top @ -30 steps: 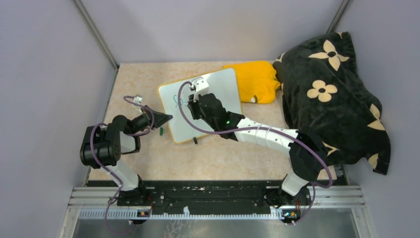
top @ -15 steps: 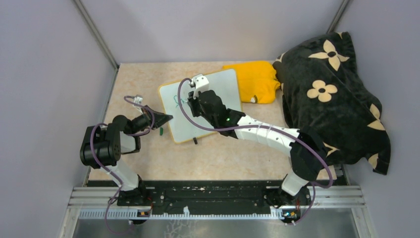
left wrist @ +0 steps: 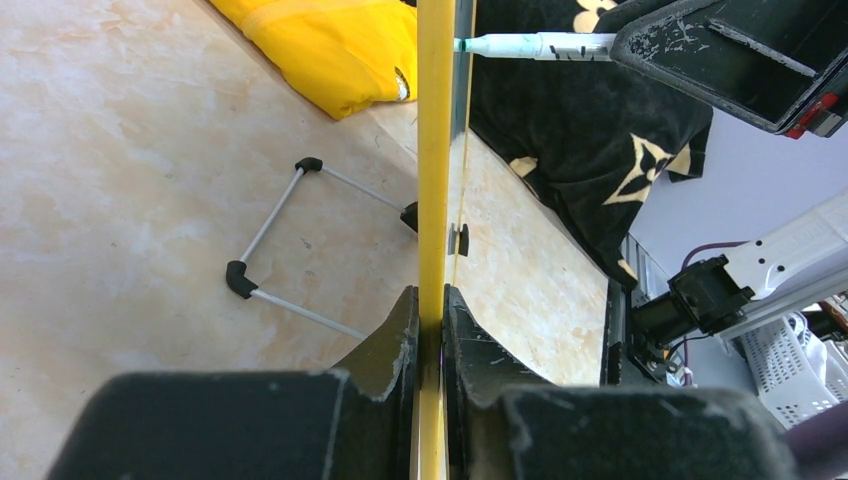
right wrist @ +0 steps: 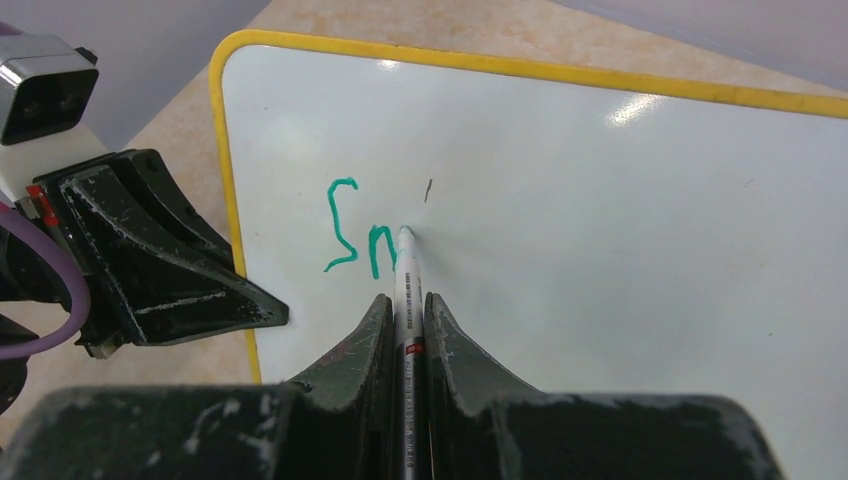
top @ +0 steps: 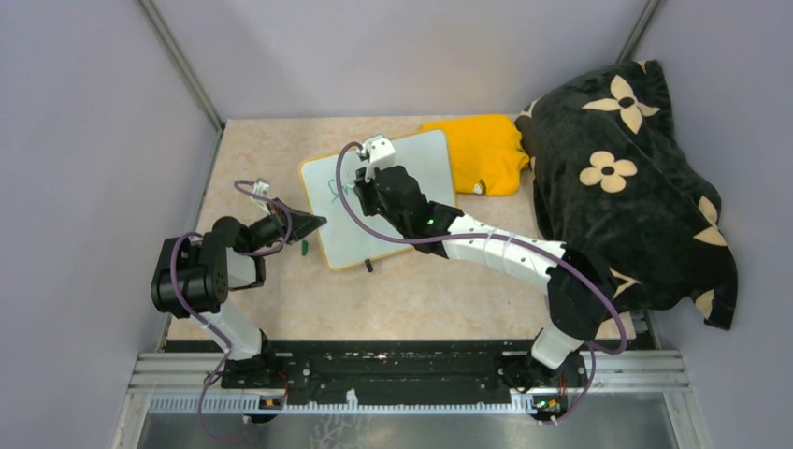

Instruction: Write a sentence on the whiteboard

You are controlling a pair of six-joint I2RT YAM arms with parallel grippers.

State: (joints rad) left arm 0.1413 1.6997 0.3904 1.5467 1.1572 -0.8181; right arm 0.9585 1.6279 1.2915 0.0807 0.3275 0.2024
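The glossy white rectangular whiteboard with a yellow rim sits left of the middle of the beige marbled counter, toward its far edge. The left hand is pinched shut on the rim of the board's left edge. The right hand is clamped tight around a slim white green-tipped marker, whose tip touches the board just right of the green handwritten letters "Sn", near the board's far left corner.

1. Left arm is sitting folded near its base, forearm pointing rightward.
2. Left gripper is pinching the whiteboard rim between closed fingers.
3. Right arm is lying outstretched leftward and forward.
4. Right gripper is clamping a marker, fingers pressing both sides.
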